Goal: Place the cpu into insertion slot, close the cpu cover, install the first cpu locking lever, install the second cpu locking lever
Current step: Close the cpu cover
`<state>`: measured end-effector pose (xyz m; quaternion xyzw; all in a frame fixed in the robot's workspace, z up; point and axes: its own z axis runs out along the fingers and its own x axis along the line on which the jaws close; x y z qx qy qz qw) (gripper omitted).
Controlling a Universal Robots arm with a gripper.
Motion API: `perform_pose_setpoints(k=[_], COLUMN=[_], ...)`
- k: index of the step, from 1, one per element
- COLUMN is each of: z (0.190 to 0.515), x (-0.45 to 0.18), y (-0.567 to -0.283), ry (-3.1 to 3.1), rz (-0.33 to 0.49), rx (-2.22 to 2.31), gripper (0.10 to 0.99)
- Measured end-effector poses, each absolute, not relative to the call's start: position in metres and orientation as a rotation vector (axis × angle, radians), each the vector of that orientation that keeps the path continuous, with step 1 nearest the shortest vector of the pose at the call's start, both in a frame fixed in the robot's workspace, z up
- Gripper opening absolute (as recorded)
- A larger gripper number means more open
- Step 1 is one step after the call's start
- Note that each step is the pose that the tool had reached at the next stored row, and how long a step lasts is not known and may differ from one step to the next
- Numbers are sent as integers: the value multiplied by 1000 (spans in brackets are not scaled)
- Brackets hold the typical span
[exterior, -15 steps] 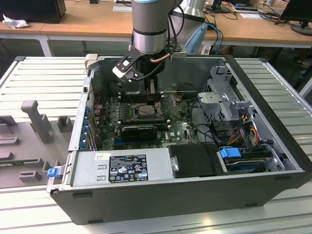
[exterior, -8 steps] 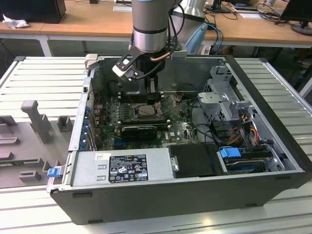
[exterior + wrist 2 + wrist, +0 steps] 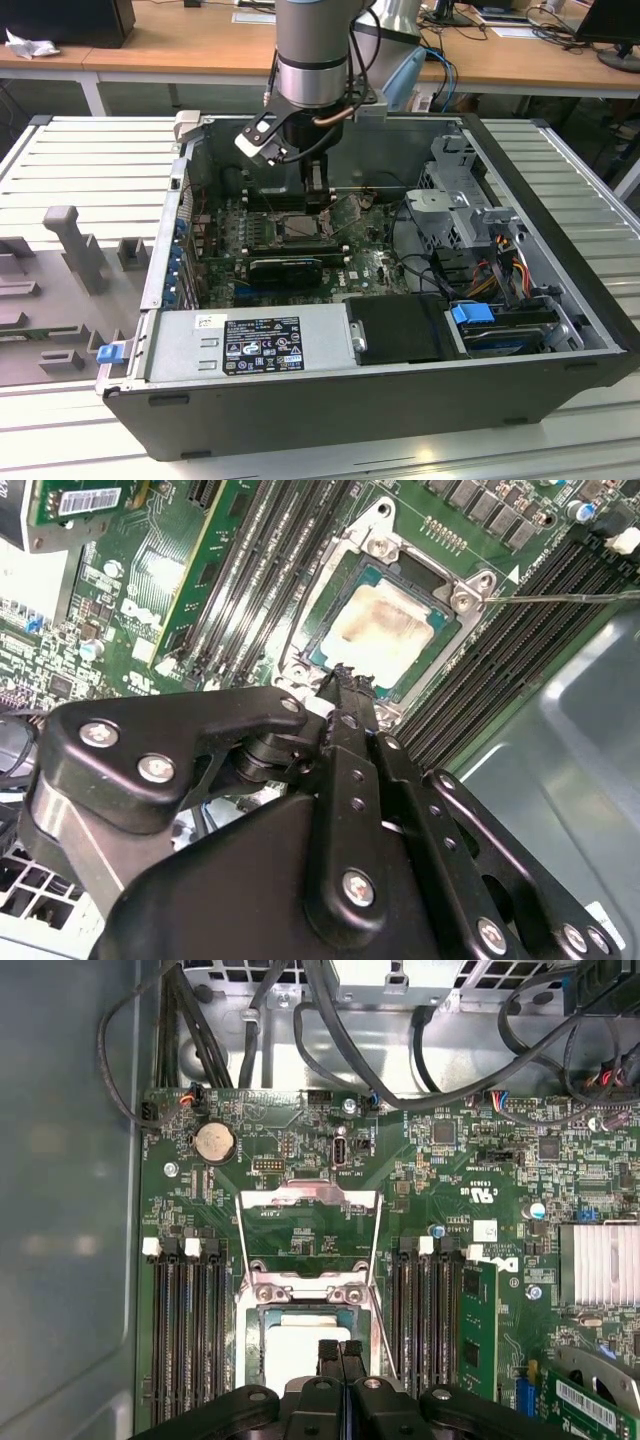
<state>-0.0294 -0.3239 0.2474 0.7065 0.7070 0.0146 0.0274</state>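
Hovering over pale grey-silver square cpu [image 3: 385,630], seated in black-framed insertion slot [image 3: 333,605]: black gripper [image 3: 340,1350] pinched together, empty. Thin silver hinged cpu cover [image 3: 310,1198] lies open; probably light, stiff, best pushed at its free edge.

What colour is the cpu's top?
Silvery grey cpu with brownish smudges, best in the second wrist view.

We see a green board [image 3: 440,1190] speckled with small black and silver parts. The chip [image 3: 388,630] is pale silver, with what may be a brownish smear across its top. The cover [image 3: 310,1198] is bare silver metal. The memory slots [image 3: 185,1320] are black with white end clips. The gripper [image 3: 345,680] is black with silver screw heads. The case [image 3: 400,400] is dark grey, with a bright blue tab [image 3: 470,312]. The table [image 3: 80,160] is pale grey, ribbed in stripes.
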Motion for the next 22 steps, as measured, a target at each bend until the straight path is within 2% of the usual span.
perform_pose_setpoints(k=[22], z=[264], x=[-22], y=[-324], ry=[2183], rz=[44], rx=[2184], gripper=[106])
